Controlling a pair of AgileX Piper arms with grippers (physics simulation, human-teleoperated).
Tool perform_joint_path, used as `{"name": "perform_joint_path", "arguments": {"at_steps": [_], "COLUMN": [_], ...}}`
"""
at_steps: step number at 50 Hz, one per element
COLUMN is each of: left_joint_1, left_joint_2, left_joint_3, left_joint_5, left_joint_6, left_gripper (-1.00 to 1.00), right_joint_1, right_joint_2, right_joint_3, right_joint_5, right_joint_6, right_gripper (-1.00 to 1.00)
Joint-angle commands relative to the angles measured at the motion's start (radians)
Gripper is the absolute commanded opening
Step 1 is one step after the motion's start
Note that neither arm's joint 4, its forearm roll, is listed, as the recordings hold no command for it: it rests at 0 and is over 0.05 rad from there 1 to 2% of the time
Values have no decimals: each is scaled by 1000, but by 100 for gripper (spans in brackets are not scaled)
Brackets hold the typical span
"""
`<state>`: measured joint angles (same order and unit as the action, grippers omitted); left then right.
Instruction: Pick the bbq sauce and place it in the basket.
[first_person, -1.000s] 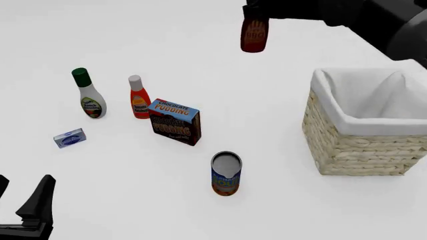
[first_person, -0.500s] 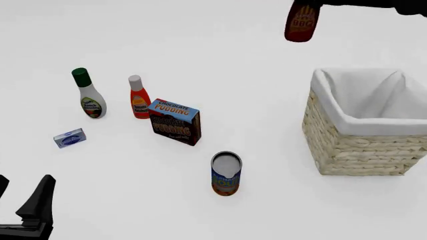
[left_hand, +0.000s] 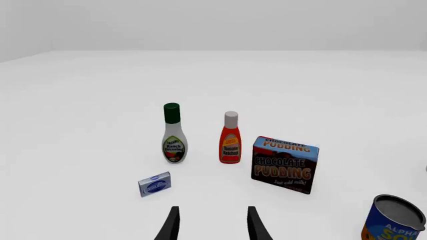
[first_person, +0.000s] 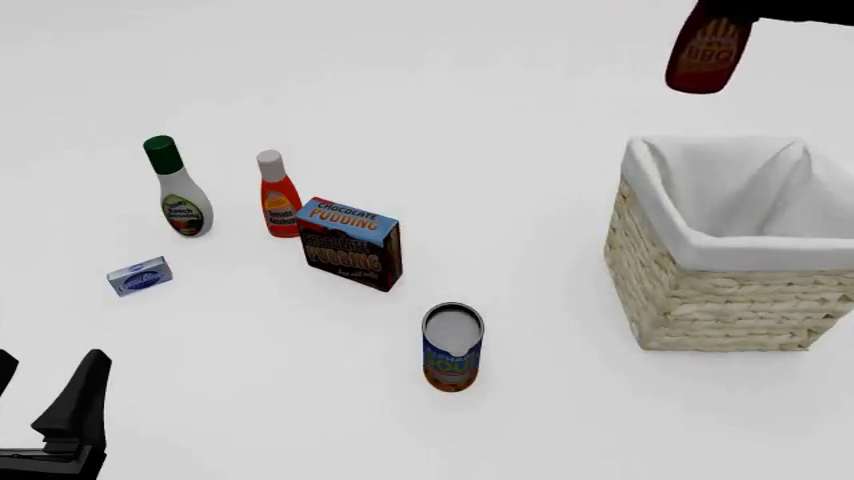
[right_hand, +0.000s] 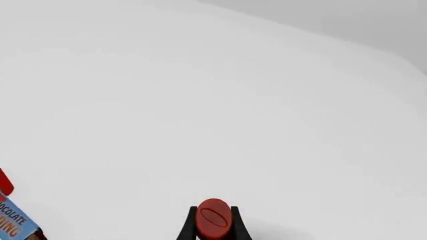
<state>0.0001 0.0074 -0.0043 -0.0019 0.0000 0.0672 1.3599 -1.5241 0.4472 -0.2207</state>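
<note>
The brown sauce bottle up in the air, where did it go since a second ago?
The bbq sauce, held in the right claw, moved rightward through the air toward the basket; it is not yet over the opening. The left claw stayed put, open. The other bottles, box, can and small packet did not move.

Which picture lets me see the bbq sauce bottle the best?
The front view: the bbq sauce hangs in the air up beyond the basket, label showing. The right wrist view shows only its red cap between the right gripper's fingers. The left wrist view doesn't show it.
</note>
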Motion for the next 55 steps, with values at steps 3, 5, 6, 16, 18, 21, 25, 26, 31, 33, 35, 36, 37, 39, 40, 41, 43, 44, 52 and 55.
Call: {"name": "perform_joint_path", "arguments": {"at_steps": [3, 5, 6, 16, 18, 21, 25, 26, 31, 33, 35, 36, 37, 39, 40, 41, 43, 44, 52, 55], "left_joint_1": [0, 0, 0, 0, 0, 0, 0, 0, 0, 0, 0, 0, 0, 0, 0, 0, 0, 0, 0, 0], "left_joint_2": [0, 0, 0, 0, 0, 0, 0, 0, 0, 0, 0, 0, 0, 0, 0, 0, 0, 0, 0, 0], "left_joint_3": [0, 0, 0, 0, 0, 0, 0, 0, 0, 0, 0, 0, 0, 0, 0, 0, 0, 0, 0, 0], "left_joint_5": [0, 0, 0, 0, 0, 0, 0, 0, 0, 0, 0, 0, 0, 0, 0, 0, 0, 0, 0, 0], "left_joint_6": [0, 0, 0, 0, 0, 0, 0, 0, 0, 0, 0, 0, 0, 0, 0, 0, 0, 0, 0, 0], "left_gripper": [100, 100, 100, 100, 100, 100, 100, 100, 100, 100, 100, 100, 100, 100, 100, 100, 100, 100, 100, 100], "right_joint_1": [-93, -102, -107, -163, -170, -179, -206, -222, -248, -251, -251, -250, -251, -250, -250, -250, -250, -251, -253, -256], "right_joint_2": [-55, -66, -71, -72, -70, -69, -63, -57, -40, -35, -31, -29, -25, -19, -12, -9, -3, 3, 38, 59], "right_joint_3": [94, 116, 126, 203, 219, 245, 281, 293, 333, 340, 356, 359, 363, 370, 374, 377, 379, 383, 400, 402], "right_joint_5": [-40, -48, -51, -100, -110, -128, -156, -167, -204, -210, -223, -225, -231, -238, -245, -250, -255, -261, -291, -306], "right_joint_6": [20, 21, 23, 34, 33, 29, 23, 25, 20, 22, 22, 24, 26, 29, 29, 27, 28, 28, 30, 31], "right_gripper": [-100, -100, -100, -100, -100, -100, -100, -100, -100, -100, -100, -100, -100, -100, -100, -100, -100, -100, -100, -100]}}
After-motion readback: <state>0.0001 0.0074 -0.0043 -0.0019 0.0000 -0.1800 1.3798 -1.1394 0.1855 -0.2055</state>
